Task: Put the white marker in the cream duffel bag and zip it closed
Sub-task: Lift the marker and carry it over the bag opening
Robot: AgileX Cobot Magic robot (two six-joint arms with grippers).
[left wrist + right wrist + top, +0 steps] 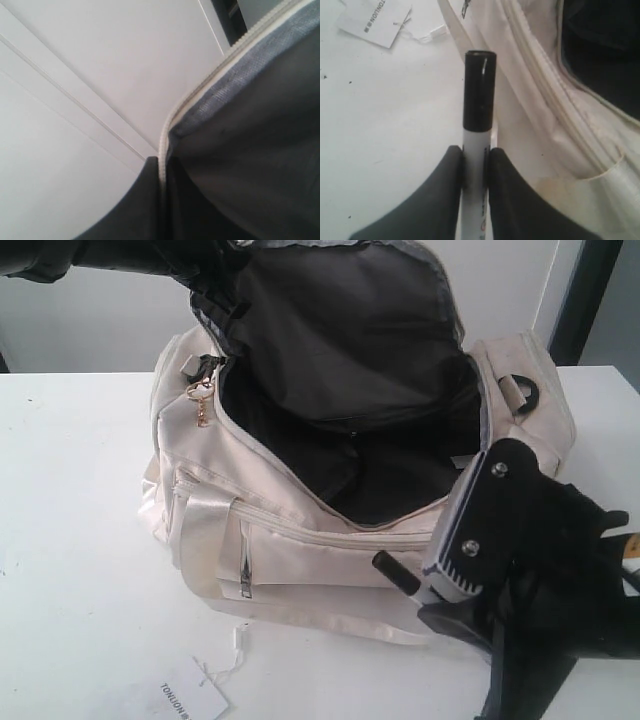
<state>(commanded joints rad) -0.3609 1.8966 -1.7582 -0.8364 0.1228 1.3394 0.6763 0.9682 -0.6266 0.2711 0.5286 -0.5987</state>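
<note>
Quick rundown of where you're at. The bag (200,530) sits mid-counter (80,540) with its top zipper wide open and the flap standing up at 12 o'clock, so the black lining (340,350) is on show. The gold ring pull (200,405) hangs at the 10 o'clock end of the opening.

Your right gripper (430,590) is at about 4 o'clock from the bag, just outside the front wall. In the right wrist view its fingers (440,200) are clenched on the white barrel of the marker (479,100), one on each side, with the black cap sticking out past the tips. From the exterior view only the cap end shows, poking toward 9 o'clock across the low front of the bag. So the marker is outside the bag, down by the front pocket. It's held well above the counter, not touching it.

Your left arm (120,255) comes in from 11 o'clock and ends right at the raised flap. The left wrist view catches grey-black lining and a run of zipper teeth (165,145) against the wall — and the fingers, clamped on the flap's edge.

The paper hang tag (190,700) lies flat on the counter at 7 o'clock from the bag, with its string trailing back toward it.
</note>
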